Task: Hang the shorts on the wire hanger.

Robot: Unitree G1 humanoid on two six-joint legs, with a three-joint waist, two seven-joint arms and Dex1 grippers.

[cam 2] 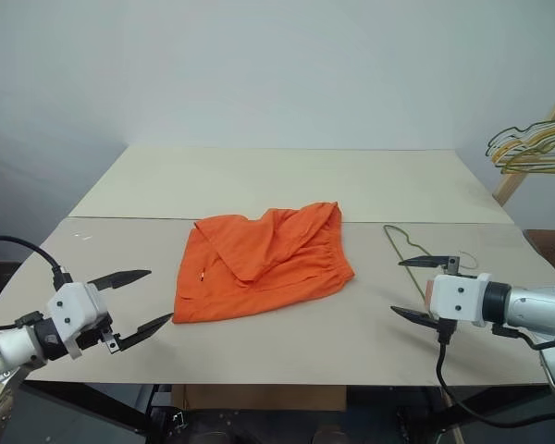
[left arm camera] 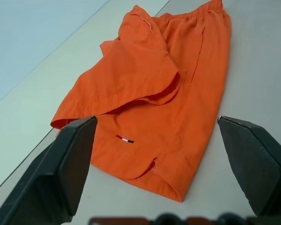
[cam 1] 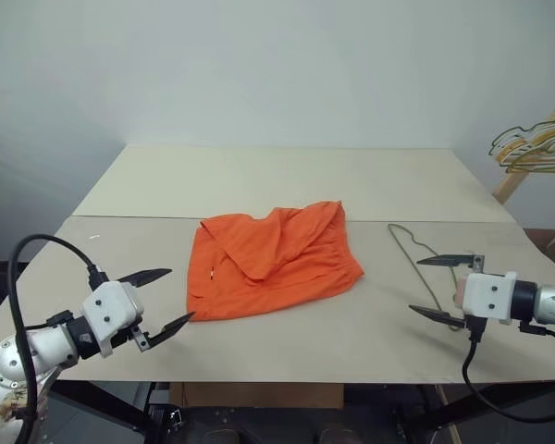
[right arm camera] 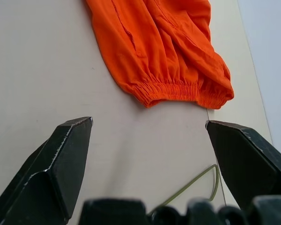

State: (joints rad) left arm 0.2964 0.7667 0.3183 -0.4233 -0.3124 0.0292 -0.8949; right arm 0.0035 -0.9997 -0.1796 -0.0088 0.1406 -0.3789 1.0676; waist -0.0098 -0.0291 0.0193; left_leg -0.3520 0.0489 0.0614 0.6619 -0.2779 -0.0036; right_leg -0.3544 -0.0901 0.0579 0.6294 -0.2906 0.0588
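Beige table (cam 1: 370,338), shorts (cam 1: 273,262) between spread empty left gripper (cam 1: 164,298), right gripper (cam 1: 441,288) seemingly over wire hanger (cam 1: 416,252)

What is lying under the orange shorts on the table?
The shorts lie crumpled directly on the beige table. Nothing pokes out from beneath them; the wire hanger lies apart, beside them. Whatever the fabric covers cannot be seen.

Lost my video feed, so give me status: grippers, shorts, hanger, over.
Left gripper and right gripper open, empty. Shorts crumpled flat on table. Wire hanger lying beside right gripper, untouched. Nothing between them.
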